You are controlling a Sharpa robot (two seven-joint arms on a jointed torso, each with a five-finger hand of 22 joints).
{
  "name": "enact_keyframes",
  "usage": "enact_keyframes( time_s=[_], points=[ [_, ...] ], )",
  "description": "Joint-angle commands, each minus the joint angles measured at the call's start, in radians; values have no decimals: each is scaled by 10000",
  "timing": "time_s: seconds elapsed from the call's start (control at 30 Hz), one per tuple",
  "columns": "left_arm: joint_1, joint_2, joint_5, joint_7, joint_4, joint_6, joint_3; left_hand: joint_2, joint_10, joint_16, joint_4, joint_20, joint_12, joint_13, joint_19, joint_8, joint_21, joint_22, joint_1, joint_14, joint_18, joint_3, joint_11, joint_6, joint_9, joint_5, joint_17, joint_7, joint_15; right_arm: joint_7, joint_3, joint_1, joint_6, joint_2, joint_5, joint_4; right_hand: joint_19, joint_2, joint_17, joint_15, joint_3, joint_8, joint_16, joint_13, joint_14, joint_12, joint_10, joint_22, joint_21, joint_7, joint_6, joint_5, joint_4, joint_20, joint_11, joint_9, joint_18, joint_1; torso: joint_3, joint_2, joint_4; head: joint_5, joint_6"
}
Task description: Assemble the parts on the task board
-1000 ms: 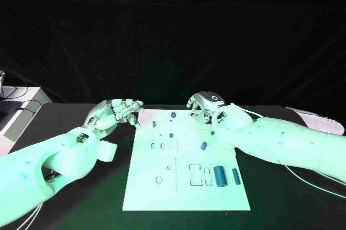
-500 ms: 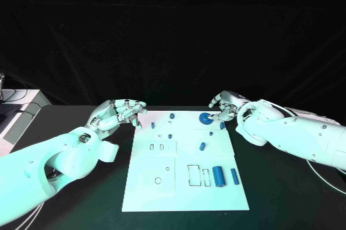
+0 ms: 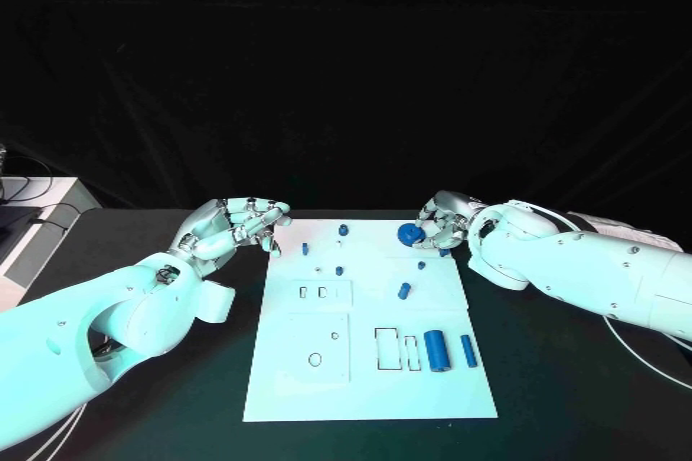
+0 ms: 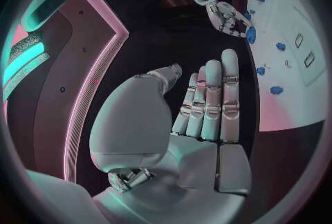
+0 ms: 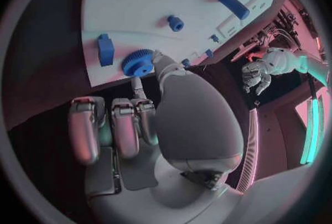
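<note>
Right hand [image 3: 440, 224] — shifted since a second ago from the upper middle of the board to its upper right corner, uncovering a blue gear [image 3: 411, 235]; over the last half-second it is barely moving. Left hand [image 3: 235, 226] is staying where it was, at the upper left of the task board [image 3: 368, 391].

Item, right hand: fingertips are closing on the gear at the board's upper right edge; the right wrist view shows the thumb touching the gear [image 5: 138, 62] with a finger beside it, the other fingers curled below — judged a pinch, though a full grip is not certain.

Item, left hand: holding nothing, fingers lying straight and close together in the left wrist view [image 4: 207, 108], hovering off the board's corner.

Item, remaining parts: two blue cylinders [image 3: 437, 352] are lying at lower right; small blue pieces [image 3: 405, 291] are sitting mid-board.

Step in hand, by judgement: seating or taking up the gear. Next move is calling for a firm pinch and alignment with its post.
</note>
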Motion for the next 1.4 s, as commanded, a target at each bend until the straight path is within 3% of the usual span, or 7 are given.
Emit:
enact_keyframes(
  time_s=[0.03, 0.13, 0.4, 1.03, 1.4],
  points=[
    [0, 32, -53, 85, -7, 170, 7, 15, -27, 33, -31, 12, -16, 9, -3, -45, 51, 9, -91, -10, 38, 6, -13, -62, 15, 3, 13, 18, -22, -259, -1, -29, 111, 83, 47, -99, 686, 18, 2538, 54, -89, -43, 39, 2487, 1025, 89, 905, 1785, 96, 23, -64, 74, 71, 67, 99, -11, -166, 141, -16, 6, 15, -11, -25],
    [0, 36, -54, 77, -23, 171, 7, 15, -27, 33, -31, 12, -16, 9, -3, -45, 51, 9, -91, -10, 38, 6, -13, -62, 15, 3, 13, 18, -22, -305, -2, -44, -32, 142, 36, -178, 705, 45, 2561, 56, -95, -28, 45, 2515, 1031, 115, 932, 1832, 133, 21, -43, 132, 108, 71, 98, -6, -177, 187, -25, -1, 28, -3, -57],
    [0, 31, -55, 69, -40, 149, 7, 15, -27, 33, -31, 12, -16, 9, -3, -45, 51, 9, -91, -10, 38, 6, -13, -62, 15, 3, 13, 18, -22, -347, -2, -55, -358, 256, -31, -311, 753, 107, 2608, 59, -64, -10, 58, 2579, 1041, 172, 993, 1951, 227, 22, -21, 301, 188, 78, 97, -4, -204, 290, -27, -4, -13, 57, -83],
    [2, 19, -56, 13, -74, 181, 7, 27, -27, 56, -31, 11, -14, 15, -9, -44, 105, 43, -97, 2, 38, 13, -16, -54, 24, 4, 23, 15, -23, -414, 3, -55, -1029, 350, -229, -315, 805, 157, 2622, 56, -18, 45, 61, 2584, 1044, 176, 998, 2071, 322, 7, 68, 363, 266, 79, 88, 14, -232, 310, -20, -6, 4, 61, -126],
    [2, 46, -61, -17, -131, 173, 7, 43, -24, 67, -32, 10, -10, 20, -22, -43, 142, 67, -99, 2, 38, 23, -19, -47, 31, 4, 27, 11, -25, -477, 5, -77, -635, 606, -195, -549, 828, 142, 2615, 52, -1, 62, 59, 2558, 1043, 153, 973, 2125, 364, 2, 91, 460, 313, 77, 83, 17, -245, 315, -13, 14, 9, 73, -118]
  ],
)
